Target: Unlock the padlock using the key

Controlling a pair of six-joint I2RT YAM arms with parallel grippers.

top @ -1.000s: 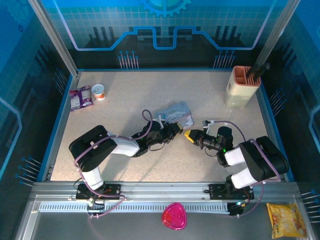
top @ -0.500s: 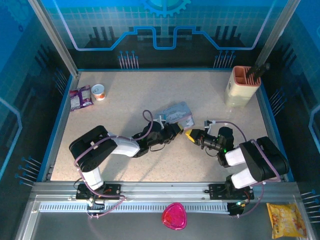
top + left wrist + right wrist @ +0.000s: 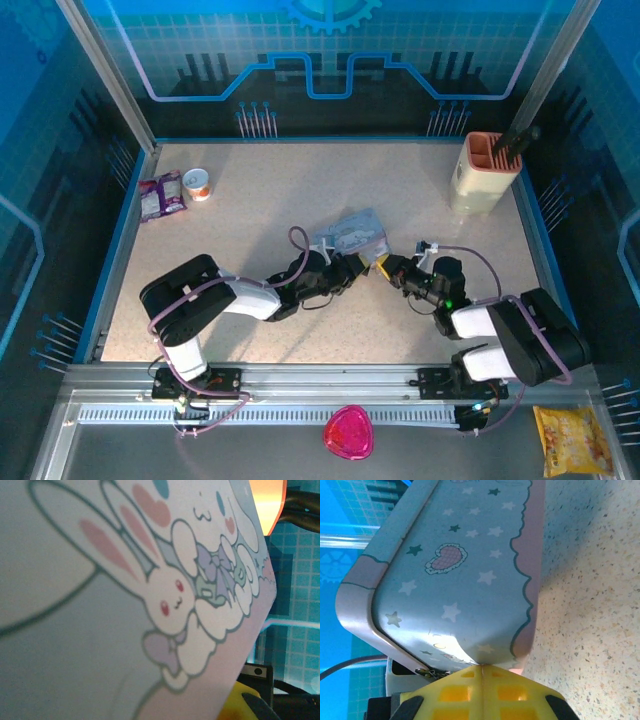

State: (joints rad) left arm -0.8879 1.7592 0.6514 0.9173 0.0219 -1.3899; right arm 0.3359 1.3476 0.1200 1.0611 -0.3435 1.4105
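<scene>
Both arms reach in twd the centre of the table (image 3: 270, 180) and meet at a pale blue-grey tin (image 3: 352, 232) w/ a cartoon-rabbit print. The left gripper (image 3: 351, 267) sits against the tin's near-left edge. Its wrist cam is right up close to the printed lid (image 3: 100, 605), so how far its jaws stand apart can't be told, nor whether it grips anything. The right gripper (image 3: 384, 267) comes in from the right side. In the right wrist view its yellow fingers (image 3: 445, 694) are pressed fully together w/ only a seam btwn them, tips touching the tin's corner; whether anything is pinched in that seam can't be told. The tin is held w/ its pink-trimmed edge clear above the speckled table. Padlock: position can't be told. A tiny metal bit (image 3: 427, 671) at the tin's seam, just beside the fingertips, is too small to ID. A small cup (image 3: 197, 183) and purple snack packet (image 3: 160, 195) lie near the far-left corner, and a beige utensil holder (image 3: 487, 172) stands at the far-right corner, all well apart from the grippers.
</scene>
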